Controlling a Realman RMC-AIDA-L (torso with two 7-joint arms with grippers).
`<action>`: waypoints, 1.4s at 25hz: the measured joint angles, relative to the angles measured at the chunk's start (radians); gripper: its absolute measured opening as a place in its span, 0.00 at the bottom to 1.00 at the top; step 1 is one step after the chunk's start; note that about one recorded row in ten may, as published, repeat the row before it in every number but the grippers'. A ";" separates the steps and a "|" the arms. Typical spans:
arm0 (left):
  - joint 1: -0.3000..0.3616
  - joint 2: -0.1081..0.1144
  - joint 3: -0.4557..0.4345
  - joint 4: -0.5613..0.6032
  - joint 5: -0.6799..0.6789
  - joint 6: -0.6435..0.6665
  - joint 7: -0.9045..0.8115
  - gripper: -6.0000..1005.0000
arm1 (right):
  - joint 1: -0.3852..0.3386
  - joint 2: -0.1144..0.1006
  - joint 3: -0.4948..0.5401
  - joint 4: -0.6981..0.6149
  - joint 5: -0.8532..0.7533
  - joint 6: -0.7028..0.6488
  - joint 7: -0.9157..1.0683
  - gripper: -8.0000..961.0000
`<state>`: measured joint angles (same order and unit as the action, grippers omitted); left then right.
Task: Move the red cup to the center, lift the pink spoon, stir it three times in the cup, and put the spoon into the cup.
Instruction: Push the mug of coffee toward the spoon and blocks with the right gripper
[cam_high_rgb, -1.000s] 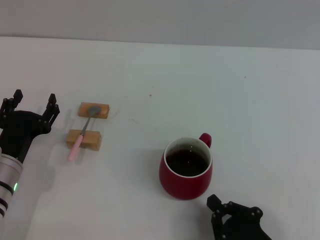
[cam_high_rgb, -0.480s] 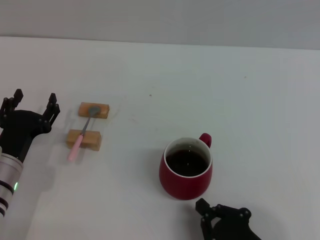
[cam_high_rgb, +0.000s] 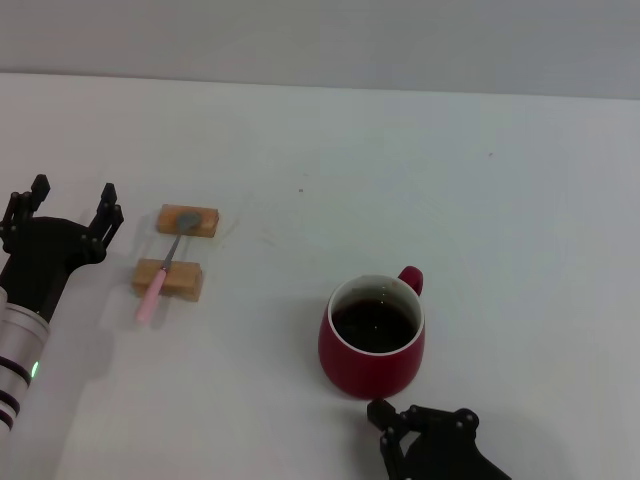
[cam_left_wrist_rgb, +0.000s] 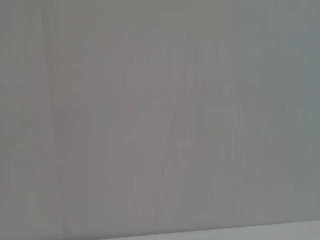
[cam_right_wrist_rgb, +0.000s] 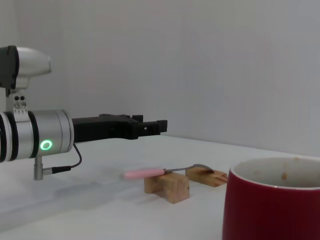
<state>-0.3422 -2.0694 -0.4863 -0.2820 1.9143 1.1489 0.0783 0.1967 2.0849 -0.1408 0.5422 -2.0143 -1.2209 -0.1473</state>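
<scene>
Red cup: upright, table centre-front. Pink spoon: bridging two wooden blocks, left. Left claw: spread wide, beside blocks. Right claw: just before cup, shut.

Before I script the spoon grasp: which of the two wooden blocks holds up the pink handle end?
The nearer block, closer to the robot. The spoon's pink handle crosses it and sticks out past it, while the farther block carries the grey metal bowl.
</scene>
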 joint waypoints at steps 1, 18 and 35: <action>0.000 0.000 0.000 0.000 0.000 0.000 0.000 0.80 | 0.002 0.000 0.004 -0.002 0.000 0.000 0.000 0.01; 0.008 0.000 0.000 0.001 0.000 0.000 -0.002 0.80 | 0.035 -0.001 0.085 -0.038 0.009 0.004 0.000 0.01; 0.008 0.000 0.000 0.001 0.000 0.000 -0.001 0.78 | 0.004 0.004 0.139 -0.060 0.011 0.019 -0.006 0.01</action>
<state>-0.3340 -2.0693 -0.4863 -0.2807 1.9140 1.1489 0.0774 0.2005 2.0890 -0.0018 0.4824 -2.0031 -1.2017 -0.1536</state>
